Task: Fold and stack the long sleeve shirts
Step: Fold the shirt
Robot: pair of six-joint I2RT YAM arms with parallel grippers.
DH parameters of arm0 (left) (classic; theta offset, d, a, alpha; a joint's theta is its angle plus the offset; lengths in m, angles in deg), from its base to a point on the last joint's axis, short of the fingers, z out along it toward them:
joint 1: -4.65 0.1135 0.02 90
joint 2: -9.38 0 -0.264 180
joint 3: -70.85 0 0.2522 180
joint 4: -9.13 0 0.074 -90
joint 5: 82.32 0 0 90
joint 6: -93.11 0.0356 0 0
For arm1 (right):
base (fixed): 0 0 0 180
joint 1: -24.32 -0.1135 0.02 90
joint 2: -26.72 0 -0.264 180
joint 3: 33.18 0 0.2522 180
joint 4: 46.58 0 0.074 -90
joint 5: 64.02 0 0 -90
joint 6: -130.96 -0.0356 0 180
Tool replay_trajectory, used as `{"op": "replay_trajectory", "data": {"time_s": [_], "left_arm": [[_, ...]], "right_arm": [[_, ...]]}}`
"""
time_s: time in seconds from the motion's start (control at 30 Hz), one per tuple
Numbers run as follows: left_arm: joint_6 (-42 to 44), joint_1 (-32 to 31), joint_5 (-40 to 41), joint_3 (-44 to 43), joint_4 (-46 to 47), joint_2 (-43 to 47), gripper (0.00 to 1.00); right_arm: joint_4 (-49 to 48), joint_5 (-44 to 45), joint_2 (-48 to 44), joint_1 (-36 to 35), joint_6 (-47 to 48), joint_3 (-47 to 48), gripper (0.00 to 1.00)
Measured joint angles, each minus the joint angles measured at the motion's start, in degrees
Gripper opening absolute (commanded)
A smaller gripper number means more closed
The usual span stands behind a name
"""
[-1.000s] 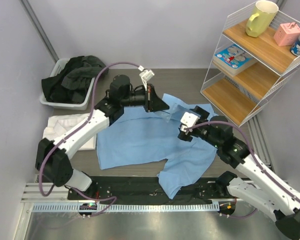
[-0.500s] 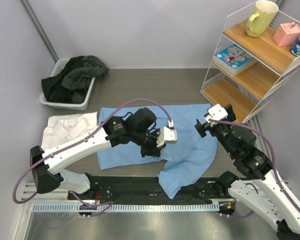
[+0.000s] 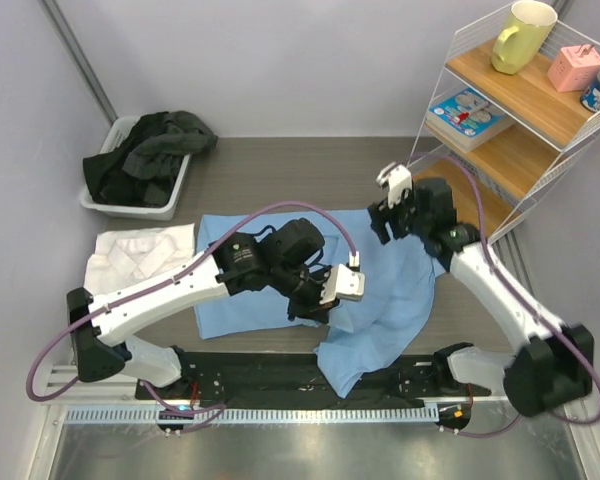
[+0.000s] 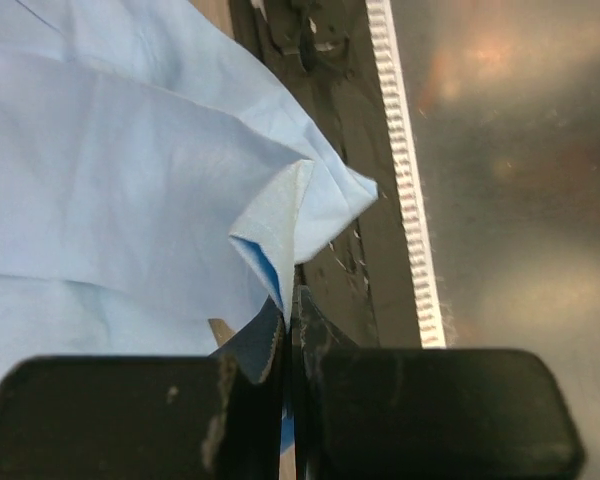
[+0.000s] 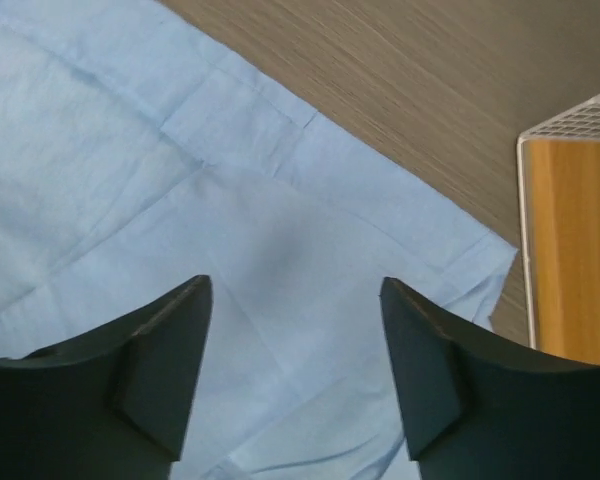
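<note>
We see the light blue shirt (image 3: 390, 300) spread over the middle of the desk (image 3: 280, 170). The left pincer (image 4: 287, 310) is clamped on a fold of it. The right pincer (image 5: 292, 290) hangs above its far right corner, jaws apart, holding nothing. The white shirt (image 3: 130, 255) lies just left.

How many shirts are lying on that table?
2: a light blue shirt spread mid-table, a white shirt lying at its left. The bin of dark clothes may hide more.
</note>
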Motion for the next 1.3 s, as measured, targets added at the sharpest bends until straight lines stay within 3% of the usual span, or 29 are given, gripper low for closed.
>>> {"op": "replay_trajectory", "data": {"time_s": [0.03,0.13,0.17,0.37,0.5,0.67,0.77,0.9,0.93,1.0,1.03,1.13,1.3], "left_arm": [[-0.8,0.2,0.1,0.2,1.2,0.0,0.00],[-3.7,0.9,0.7,1.8,7.1,-0.1,0.00],[-4.6,1.1,0.5,2.3,8.8,-0.2,0.00],[-7.9,3.1,-1.1,1.6,16.3,-4.5,0.00],[-9.5,3.2,-2.2,-3.6,17.3,-8.2,0.00],[-15.8,5.8,-4.0,-8.2,22.8,-9.3,0.00],[-21.5,11.0,-5.2,-8.1,26.3,-9.4,0.00],[-28.5,20.5,-5.8,-4.9,30.8,-9.5,0.00],[-29.8,22.5,-6.0,-3.0,32.1,-9.4,0.00],[-32.1,26.5,-5.8,1.0,33.9,-9.4,0.01],[-32.5,27.8,-5.6,2.9,34.2,-9.4,0.02],[-33.5,31.8,-4.6,8.5,34.7,-9.4,0.07],[-33.9,37.4,-3.1,13.3,34.8,-9.4,0.09]], "right_arm": [[0.2,-2.4,3.8,1.9,-0.9,2.4,0.61],[1.2,-9.7,16.0,6.1,-3.2,11.2,0.54],[1.2,-12.0,19.7,6.5,-3.8,13.9,0.47],[3.6,-23.5,39.3,6.4,-7.4,25.5,0.29],[7.0,-26.2,45.4,6.3,-7.5,26.6,0.27],[10.5,-27.7,46.4,6.1,-6.1,23.1,0.27],[12.9,-27.9,47.0,5.8,-4.7,21.3,0.33],[15.9,-29.3,47.9,5.9,-3.0,21.7,0.52],[17.2,-29.3,47.9,6.1,-2.6,22.5,0.61],[20.4,-29.2,48.0,6.5,-1.4,24.8,0.68],[22.3,-29.2,48.0,6.8,-0.5,26.5,0.77],[27.1,-28.1,47.8,8.3,2.2,32.6,0.83],[31.6,-25.4,45.8,11.7,7.0,35.5,0.84]]}}
